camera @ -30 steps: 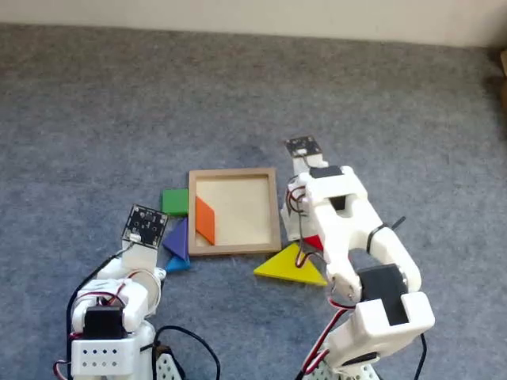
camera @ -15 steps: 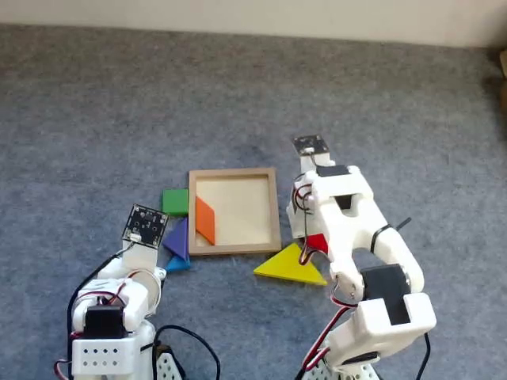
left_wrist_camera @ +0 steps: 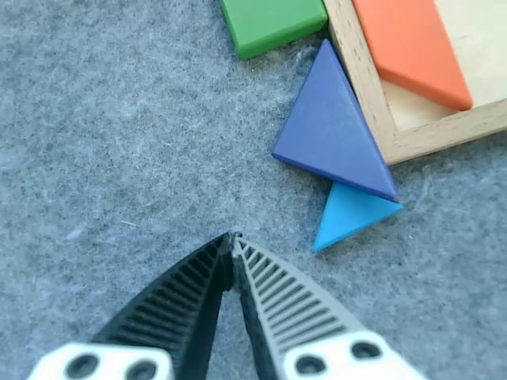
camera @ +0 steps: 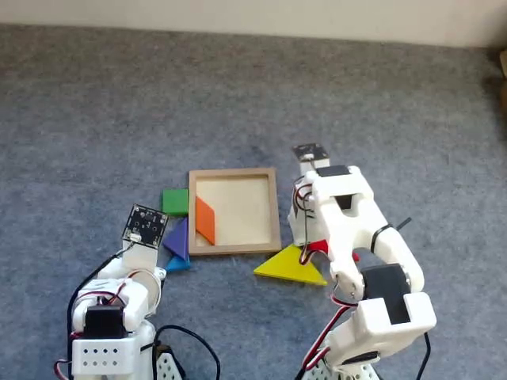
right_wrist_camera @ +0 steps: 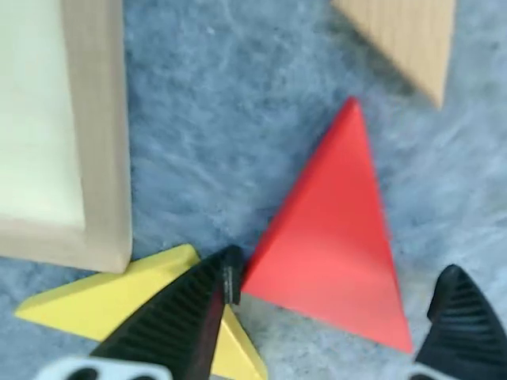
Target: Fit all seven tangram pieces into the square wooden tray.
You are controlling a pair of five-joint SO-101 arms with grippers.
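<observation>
The red triangle (right_wrist_camera: pixel 333 237) lies flat on the grey tabletop (camera: pixel 119 103), just off the near right corner of the tray (camera: pixel 273 214) and apart from its right rim. Its sharp point reaches away from my wrist and its broad end faces me. My right gripper (right_wrist_camera: pixel 342 279) hangs directly over that broad end with the jaws spread wide, one finger on either side, gripping nothing. I judge the grasp turns on this: the piece is already between my fingers, so I need to go down and close across the broad end, not travel sideways. One finger sits right where the red triangle's corner meets the yellow triangle (right_wrist_camera: pixel 119 305), and I cannot tell whether those two touch, so I risk nudging the yellow one. From here the tray's bare floor lies toward the left edge of the tabletop, over the rim. A pale wooden piece (right_wrist_camera: pixel 404 39) lies just beyond the red point. Inside the tray, the orange parallelogram (camera: pixel 204 219) rests against the left wall. Outside that wall lie the green square (camera: pixel 175 200), the dark blue triangle (left_wrist_camera: pixel 337 127), which leans on the rim, and the light blue triangle (left_wrist_camera: pixel 348 214). My left gripper (left_wrist_camera: pixel 232 241) sits near them, pressed closed and empty, so the right arm is the nearer one
</observation>
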